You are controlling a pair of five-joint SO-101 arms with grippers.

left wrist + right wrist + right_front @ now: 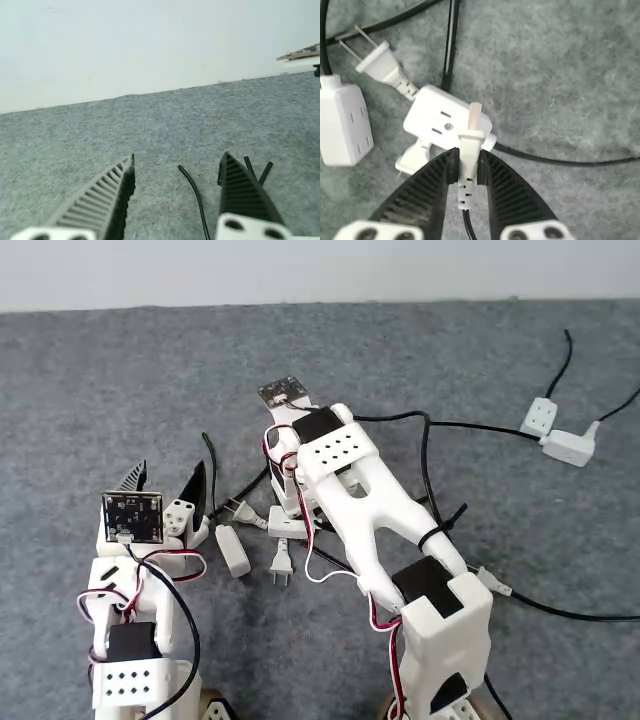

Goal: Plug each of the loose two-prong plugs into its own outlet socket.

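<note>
White plug [468,142] (right jaws) at socket [432,120]

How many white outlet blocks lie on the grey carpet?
4 outlet blocks. One lies beside the left arm. One lies under the right arm, just ahead of the gripped plug. Two lie together at the far right. The arms may hide others.

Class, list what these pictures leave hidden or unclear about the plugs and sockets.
High view: white robot arm partly covers the white outlet block.
Right wrist view: white two-prong plug in right gripper; prong depth unclear.
High view: far white sockets, slots too small.
</note>
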